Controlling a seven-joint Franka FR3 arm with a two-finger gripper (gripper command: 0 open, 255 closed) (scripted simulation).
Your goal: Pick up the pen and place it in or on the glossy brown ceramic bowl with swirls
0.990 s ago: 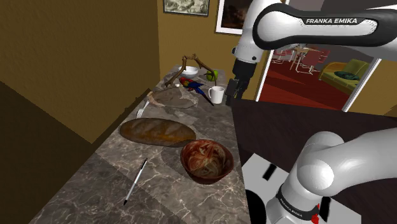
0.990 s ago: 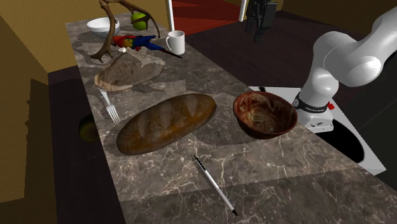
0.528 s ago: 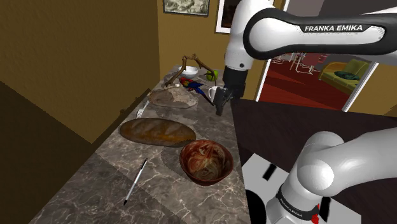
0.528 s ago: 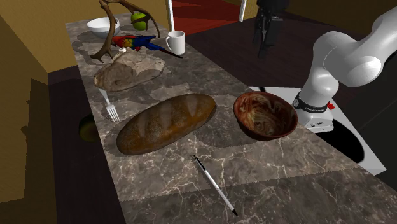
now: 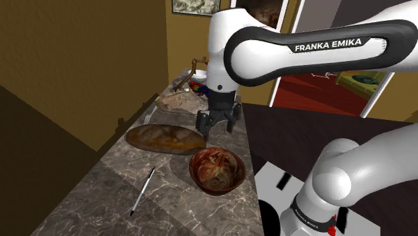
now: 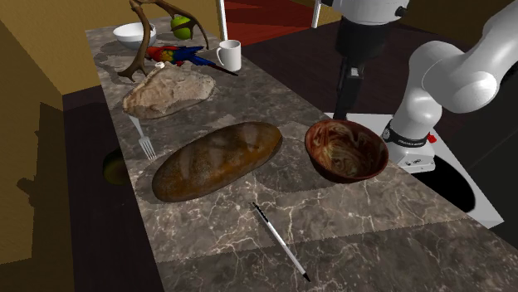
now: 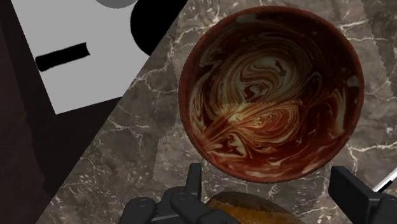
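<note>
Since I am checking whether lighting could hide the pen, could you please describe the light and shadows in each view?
Shoulder view: the thin white pen stands out on the lit dark marble counter. Second exterior view: the long brown bread loaf casts a soft shadow on that counter. Wrist view: the glossy swirled brown bowl is unevenly lit, without glare.

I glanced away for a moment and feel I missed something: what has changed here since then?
The arm swung from the far end by the white mug down toward the brown swirled bowl; its tool hangs open and empty over the end of the bread loaf beside it. Nothing was grasped. The pen, bowl, loaf and mug stayed put.
</note>
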